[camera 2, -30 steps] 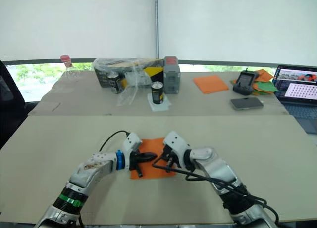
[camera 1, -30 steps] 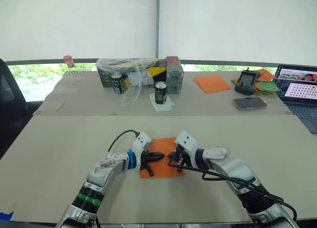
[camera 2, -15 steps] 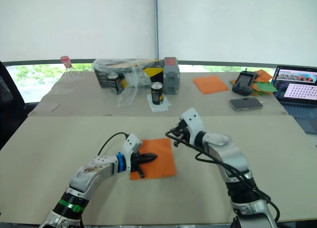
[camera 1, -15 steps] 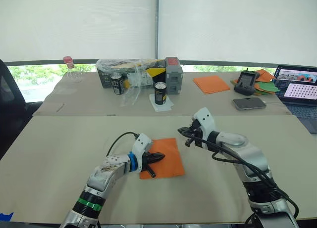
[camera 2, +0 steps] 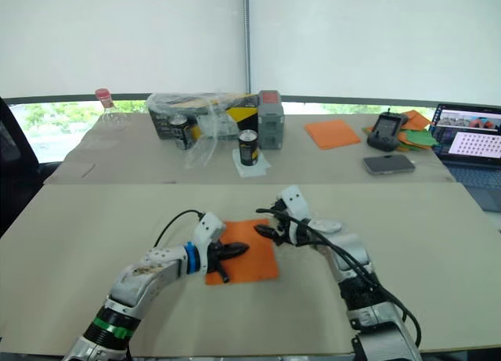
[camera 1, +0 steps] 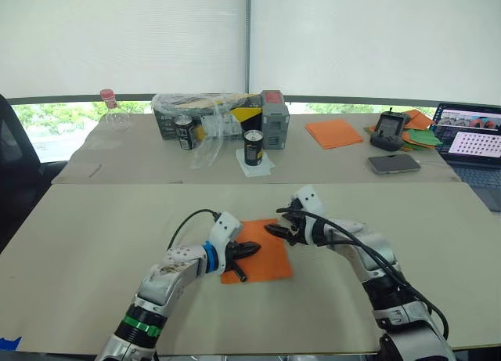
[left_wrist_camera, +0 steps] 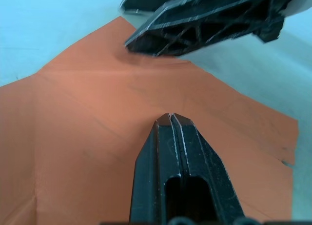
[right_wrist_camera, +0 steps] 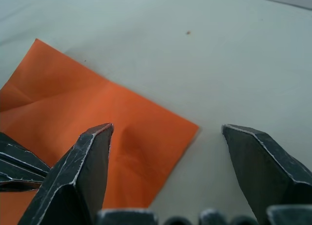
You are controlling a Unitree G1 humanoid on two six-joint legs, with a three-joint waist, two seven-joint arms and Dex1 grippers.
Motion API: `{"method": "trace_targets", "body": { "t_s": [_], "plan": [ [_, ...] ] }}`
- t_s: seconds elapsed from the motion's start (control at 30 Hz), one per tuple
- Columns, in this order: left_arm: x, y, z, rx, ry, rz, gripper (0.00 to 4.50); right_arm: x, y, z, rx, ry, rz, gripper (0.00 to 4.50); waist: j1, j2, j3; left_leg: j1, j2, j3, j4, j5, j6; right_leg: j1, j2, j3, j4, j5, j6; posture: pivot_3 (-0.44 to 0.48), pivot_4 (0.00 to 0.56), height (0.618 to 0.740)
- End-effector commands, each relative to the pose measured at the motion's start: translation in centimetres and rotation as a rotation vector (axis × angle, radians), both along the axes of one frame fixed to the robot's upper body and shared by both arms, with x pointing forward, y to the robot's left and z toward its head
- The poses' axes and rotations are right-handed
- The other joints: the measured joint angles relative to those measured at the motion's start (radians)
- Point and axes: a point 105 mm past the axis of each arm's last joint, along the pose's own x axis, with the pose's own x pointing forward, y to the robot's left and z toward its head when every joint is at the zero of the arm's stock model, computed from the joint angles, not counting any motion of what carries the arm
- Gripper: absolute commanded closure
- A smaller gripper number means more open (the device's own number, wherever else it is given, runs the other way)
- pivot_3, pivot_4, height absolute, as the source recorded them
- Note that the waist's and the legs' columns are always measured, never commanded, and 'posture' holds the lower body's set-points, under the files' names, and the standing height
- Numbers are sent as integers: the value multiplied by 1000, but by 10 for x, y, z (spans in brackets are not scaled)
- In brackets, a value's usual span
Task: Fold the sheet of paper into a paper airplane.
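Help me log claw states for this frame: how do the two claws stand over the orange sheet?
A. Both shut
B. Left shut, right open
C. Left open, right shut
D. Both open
B: the left claw has its fingers pressed together on the sheet of paper, while the right claw spreads wide over the sheet's corner.

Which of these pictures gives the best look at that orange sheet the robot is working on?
The left eye view: the whole sheet of paper lies flat between both grippers. The left wrist view shows its creases close up, cropped; the right wrist view shows one corner.
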Motion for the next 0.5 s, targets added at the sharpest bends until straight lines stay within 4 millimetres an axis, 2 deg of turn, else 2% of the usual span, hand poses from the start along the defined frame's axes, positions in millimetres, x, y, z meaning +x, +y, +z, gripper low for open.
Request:
{"method": "trace_targets", "body": {
  "t_s": [0.03, 0.17, 0.27, 0.5],
  "plan": [
    [-10, 0, -23, 54, 79, -4, 4500, 5, 5, 7, 10, -31, 33, 502, 0, 0, 0, 0, 0, 0, 0, 0, 0, 0, 0, 0, 0, 0, 0, 0, 150, 740],
    [-9, 0, -23, 53, 77, 5, 4500, 2, 10, 4, 0, 12, 97, 502, 0, 0, 0, 0, 0, 0, 0, 0, 0, 1, 0, 0, -1, 0, 0, 0, 150, 740],
    [-9, 0, -23, 53, 75, 10, 4500, -2, 12, 3, 10, 42, 122, 1296, 1, 0, 0, 1, 0, 0, 0, 0, 0, 1, 0, 0, -1, 0, 0, 0, 150, 740],
    [-10, 1, -24, 59, 74, 16, 4500, -10, 13, 9, 90, 78, 142, 3721, 1, 0, 0, 1, 0, 0, 0, 0, 0, 1, 0, 0, -1, 0, 0, 0, 150, 740]
  ]
}}
